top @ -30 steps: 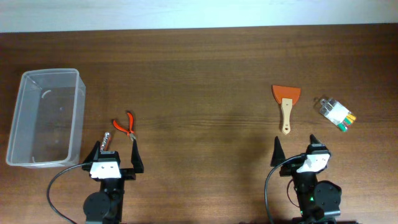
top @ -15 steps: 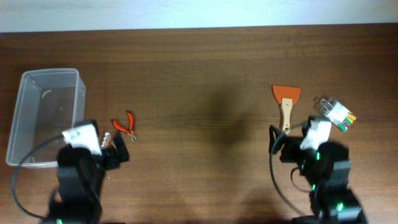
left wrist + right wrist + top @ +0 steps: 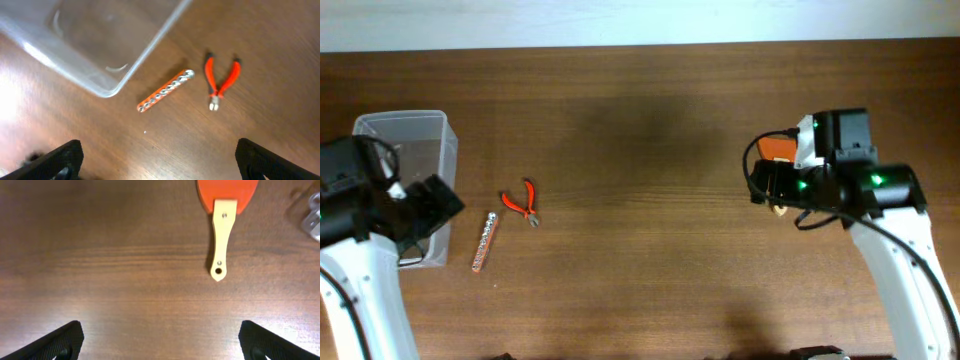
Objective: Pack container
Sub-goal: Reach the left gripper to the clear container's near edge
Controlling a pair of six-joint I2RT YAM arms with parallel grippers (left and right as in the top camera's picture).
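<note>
So the container (image 3: 448,170) sits at the far left end of the bench (image 3: 640,150), long side running away from the robot. It's clear plastic with rounded corners, and you can see the wood grain right through it. From overhead, the left arm covers its near left part.

Just off its near right corner there's a little orange strip (image 3: 166,90) with a row of shiny silver bits on it. It lies at an angle, close to the container but not touching. Right beside that, a bit further from the container, are small pliers (image 3: 221,82) with red handles, which are slightly spread. They lie flat and don't touch the strip.

The left tool (image 3: 162,160) hangs over this bunch with its fingers wide apart and nothing between them.

Well away on the right side lies a scraper (image 3: 222,235), orange blade with a pale wooden handle pointing back at the robot. Some clear packet thing (image 3: 312,215) pokes in at the frame edge beside it, can't tell what it is.

The right tool (image 3: 162,340) hangs above the bench near the handle end, fingers spread wide too and gripping nothing.
</note>
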